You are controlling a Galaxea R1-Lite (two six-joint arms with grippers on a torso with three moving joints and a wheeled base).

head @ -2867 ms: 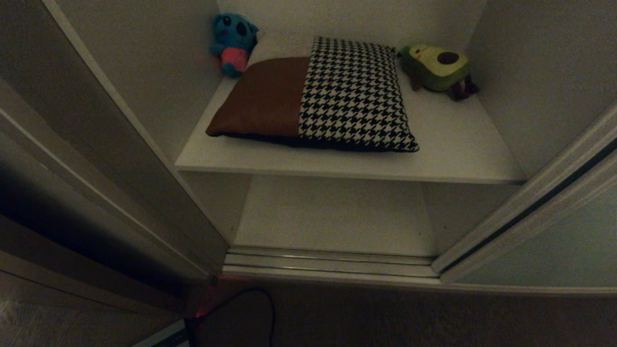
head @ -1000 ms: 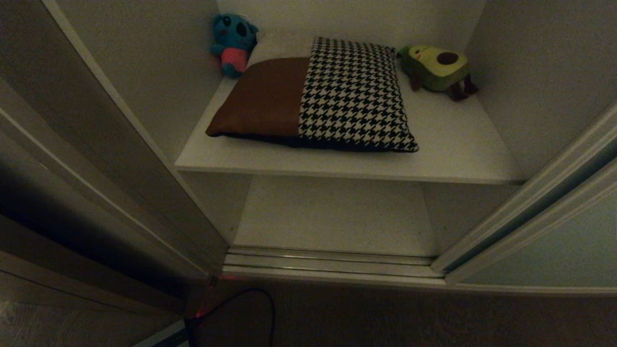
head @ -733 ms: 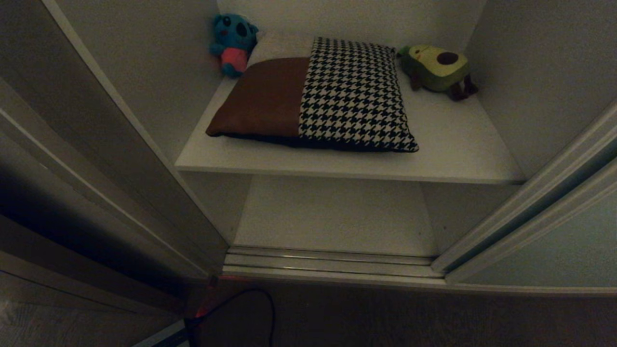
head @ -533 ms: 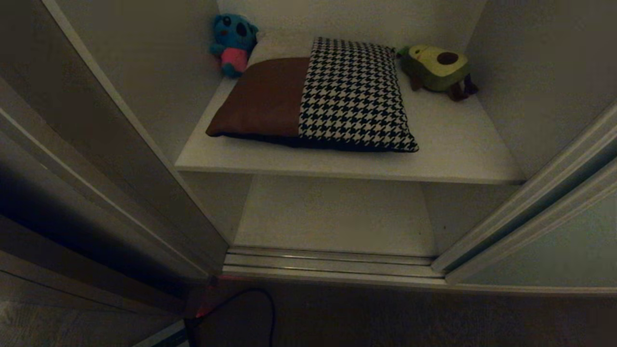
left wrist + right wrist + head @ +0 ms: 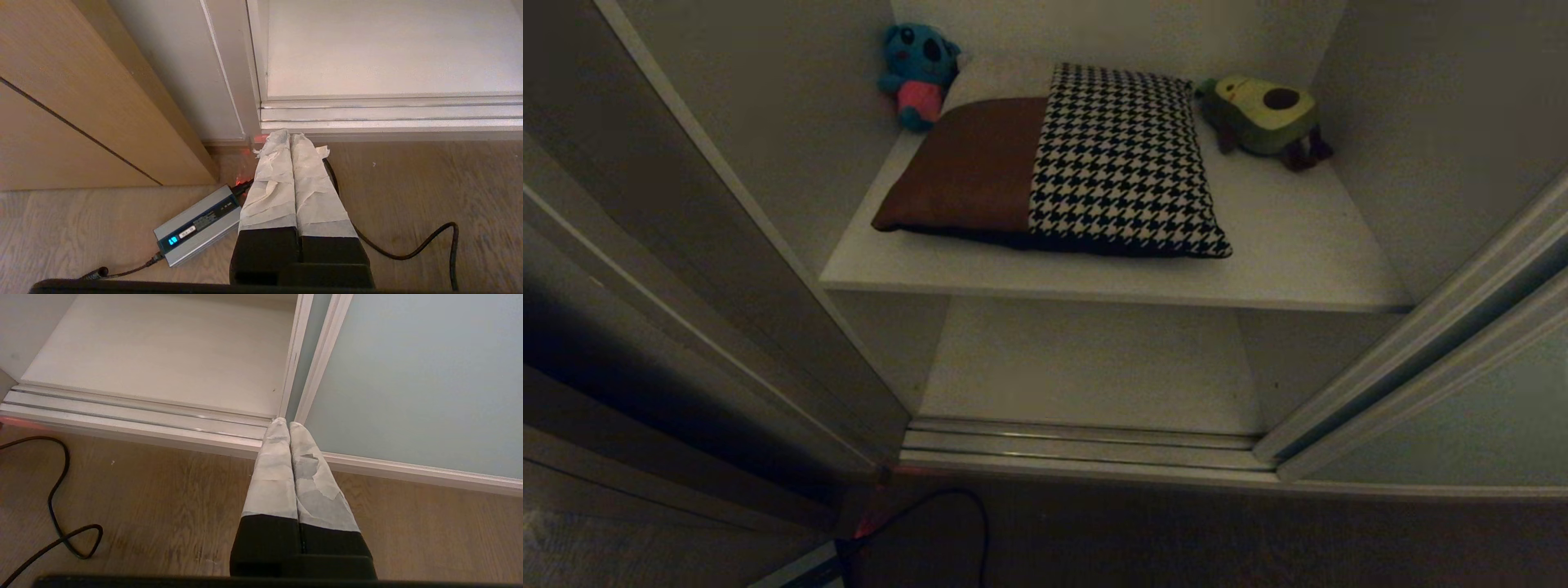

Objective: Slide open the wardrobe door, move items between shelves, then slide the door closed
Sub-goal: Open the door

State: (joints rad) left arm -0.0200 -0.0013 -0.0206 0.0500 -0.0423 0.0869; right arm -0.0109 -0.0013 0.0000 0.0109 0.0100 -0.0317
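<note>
Wrist views only: left gripper (image 5: 290,136) and right gripper (image 5: 284,424), fingers pressed together, near the door track (image 5: 1078,447). Cushion (image 5: 1062,163) unmoved on the shelf (image 5: 1290,245).

Head view dim, perhaps underexposed — wrist views bright, sharp.

Cushion (image 5: 1054,159) lies flat on upper shelf (image 5: 1298,245), nearer its left edge. Bear toy (image 5: 917,73) in the shelf's rear left corner, just behind the cushion — avocado toy (image 5: 1264,114) at rear right, beside the cushion's far right corner. Lower shelf (image 5: 1086,367) beneath. Door track (image 5: 1078,447) along the front edge; sliding door (image 5: 1462,416) at right. Cable (image 5: 947,510) on floor (image 5: 1217,539) before the track.
</note>
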